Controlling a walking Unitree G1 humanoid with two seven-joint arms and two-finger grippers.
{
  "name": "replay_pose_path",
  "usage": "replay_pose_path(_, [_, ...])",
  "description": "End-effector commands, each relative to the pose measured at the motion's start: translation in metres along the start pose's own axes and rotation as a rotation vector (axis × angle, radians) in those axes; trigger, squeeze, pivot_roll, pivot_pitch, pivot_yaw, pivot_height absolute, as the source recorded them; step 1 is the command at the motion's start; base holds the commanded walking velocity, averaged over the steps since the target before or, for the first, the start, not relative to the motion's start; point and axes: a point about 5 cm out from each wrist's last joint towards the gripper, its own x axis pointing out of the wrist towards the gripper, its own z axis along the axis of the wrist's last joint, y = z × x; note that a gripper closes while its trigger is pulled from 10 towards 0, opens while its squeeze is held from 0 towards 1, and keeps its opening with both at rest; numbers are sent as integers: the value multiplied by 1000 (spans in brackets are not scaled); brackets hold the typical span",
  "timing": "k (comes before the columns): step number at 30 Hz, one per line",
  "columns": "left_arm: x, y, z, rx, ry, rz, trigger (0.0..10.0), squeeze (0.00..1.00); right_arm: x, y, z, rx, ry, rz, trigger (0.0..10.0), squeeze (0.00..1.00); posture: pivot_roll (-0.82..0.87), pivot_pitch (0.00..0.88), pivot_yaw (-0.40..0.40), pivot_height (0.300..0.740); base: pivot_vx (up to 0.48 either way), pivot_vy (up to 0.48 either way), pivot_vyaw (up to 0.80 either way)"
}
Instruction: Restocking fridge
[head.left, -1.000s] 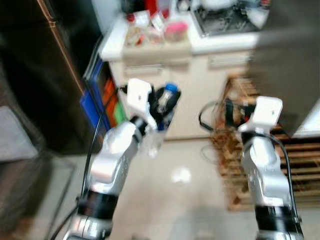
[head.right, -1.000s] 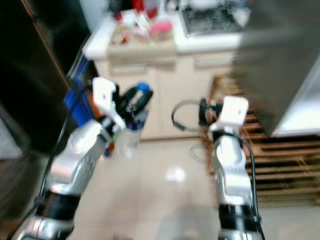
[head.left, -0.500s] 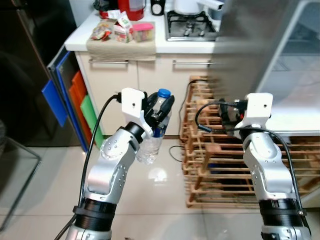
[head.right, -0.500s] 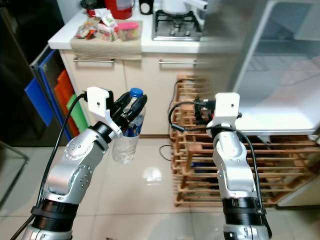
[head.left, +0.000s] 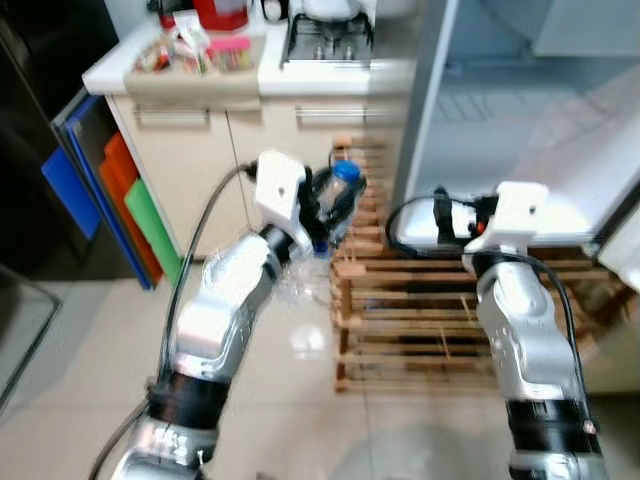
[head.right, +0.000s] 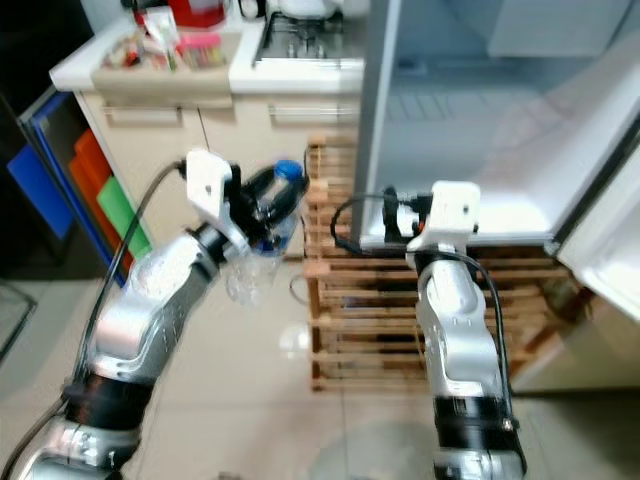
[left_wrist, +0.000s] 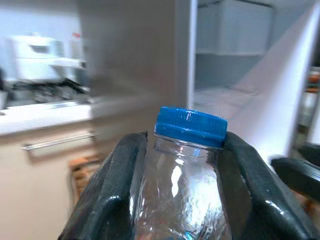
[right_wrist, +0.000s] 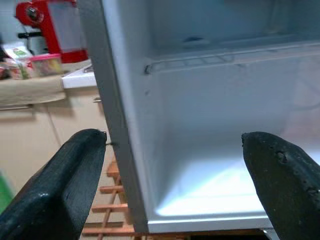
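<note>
A clear plastic water bottle (head.left: 302, 283) with a blue cap (left_wrist: 190, 125) is held upright at chest height, my left gripper (head.left: 333, 201) shut around its neck. In the left wrist view both black fingers (left_wrist: 118, 175) press the bottle (left_wrist: 185, 185) just under the cap. The open fridge (head.left: 500, 110) stands ahead to the right, its white inside bare and a shelf rail (right_wrist: 190, 60) across it. My right gripper (head.left: 447, 213) is raised before the fridge's lower compartment, open, its fingers (right_wrist: 82, 167) wide apart with nothing between them.
A wooden slatted rack (head.left: 420, 310) sits under the fridge. On the far left, a counter (head.left: 200, 70) carries snack packets, a red appliance and a gas hob (head.left: 325, 35). Coloured boards (head.left: 110, 190) lean beside the cabinet. The fridge door (head.left: 620, 250) hangs open at the right.
The camera has swung right, so the open fridge now lies straight ahead and the counter has slid left. The left gripper still holds the bottle; the right stays open.
</note>
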Motion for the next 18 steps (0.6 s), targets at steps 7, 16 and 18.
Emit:
replay_pose_path(7, [7,-21,-3,-29,-28,-53,10000,0,1,-8,6,-29,-23,2,10000,267,-73,0,53,740,0,-436,0])
replay_pose_path(16, [16,-29,-15,-55,-4,-27,10000,0,-4,-23,10,-74,-15,-41,10000,271,-109,0,44,740,28,-271,0])
replay_pose_path(18, [16,-32,-13,-99,-11,-94,10000,0,-7,-24,11,-67,-24,-46,10000,278,-108,0,41,740,0,240,-734])
